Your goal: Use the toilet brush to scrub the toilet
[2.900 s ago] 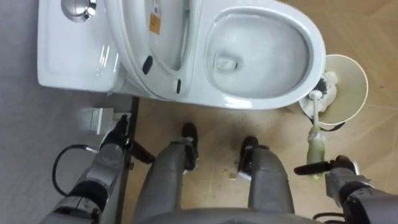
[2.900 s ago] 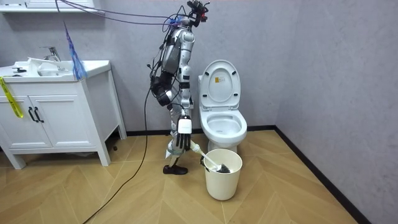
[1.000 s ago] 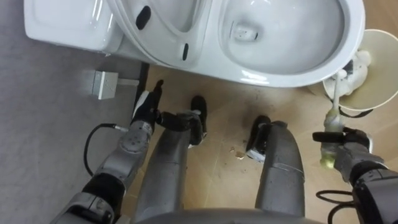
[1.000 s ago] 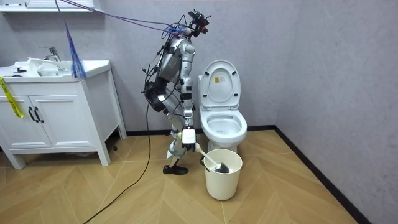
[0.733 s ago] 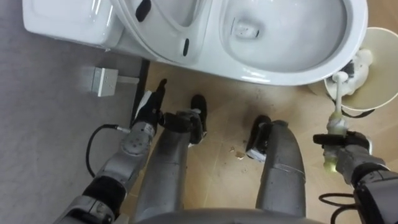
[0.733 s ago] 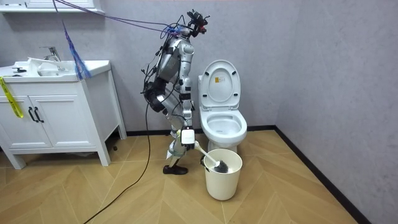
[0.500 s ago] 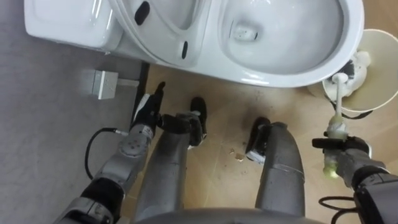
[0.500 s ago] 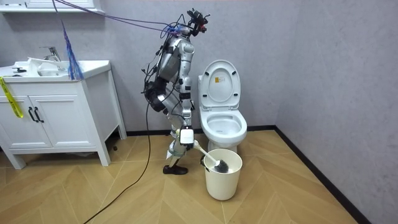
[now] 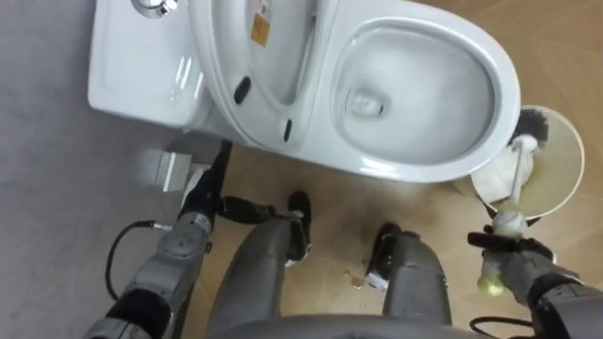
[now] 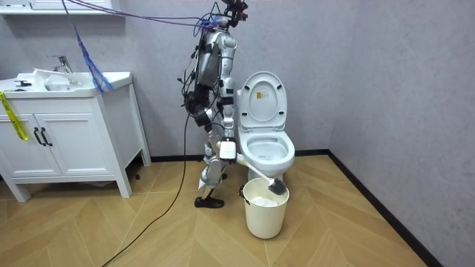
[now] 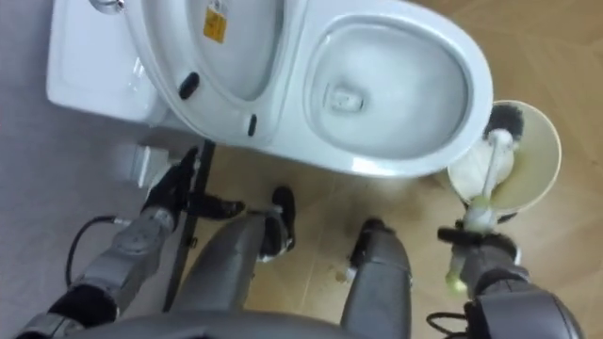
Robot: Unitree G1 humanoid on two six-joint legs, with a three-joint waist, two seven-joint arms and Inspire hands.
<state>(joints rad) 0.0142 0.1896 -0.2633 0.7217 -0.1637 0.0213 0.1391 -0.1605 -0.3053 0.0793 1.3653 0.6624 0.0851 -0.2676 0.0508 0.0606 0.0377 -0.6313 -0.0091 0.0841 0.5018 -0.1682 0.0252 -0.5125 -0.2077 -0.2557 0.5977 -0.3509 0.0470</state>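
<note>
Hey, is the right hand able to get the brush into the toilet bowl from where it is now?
Probably yes. The right hand grips the brush, whose head sits at the rim of the bucket, right beside the toilet bowl. The lid is raised, and nothing lies between them.

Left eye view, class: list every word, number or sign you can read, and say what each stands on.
None can be read.
Small yellow sticker on the inside of the raised white toilet lid: printed, but too blurred to read.
White-handled toilet brush in the right hand, cream round bucket: no marks visible.
</note>
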